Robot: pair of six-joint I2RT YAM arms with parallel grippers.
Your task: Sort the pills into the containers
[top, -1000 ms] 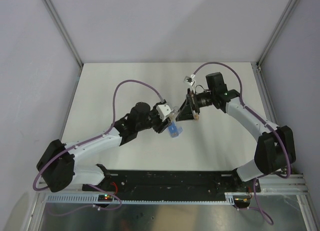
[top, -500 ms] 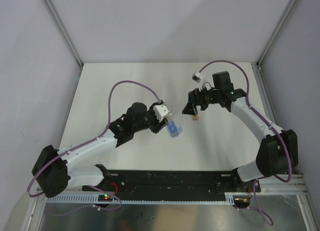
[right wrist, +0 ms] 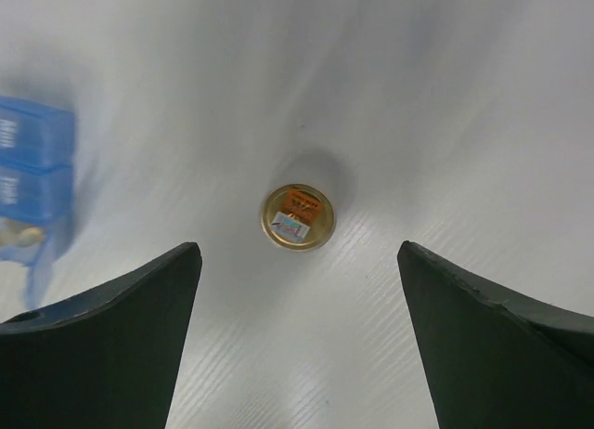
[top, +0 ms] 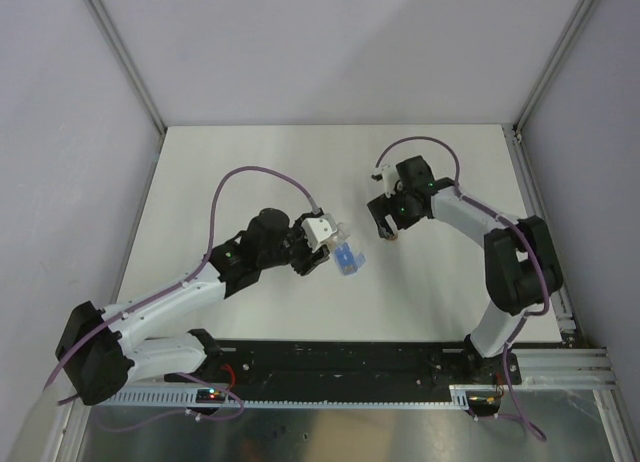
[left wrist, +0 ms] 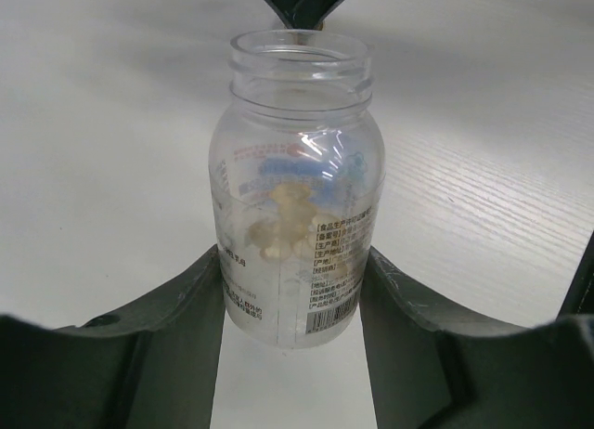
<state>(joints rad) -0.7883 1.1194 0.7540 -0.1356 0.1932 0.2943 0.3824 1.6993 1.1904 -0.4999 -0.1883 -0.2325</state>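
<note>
- Looks like a robotics lab test cell rather than a home or a shop.
- Boxed in at the back and both sides by plain pale grey panels (top: 330, 52) set in bare aluminium posts (top: 120, 57).
- Bare white table (top: 250, 162), with no furniture or decoration around it.
- Left arm (top: 170, 297) and right arm (top: 470, 217) bolted to a black base plate (top: 340, 357) at the near edge.
- Purple cables (top: 262, 172) looped in the open.
- Slotted strip (top: 330, 400) along the front, possibly a cable duct, too small to tell for sure.
- Sheet metal (top: 300, 437) below it.

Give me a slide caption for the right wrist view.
Open right fingers hover over a small gold cap on the table, blue containers at left.
</note>
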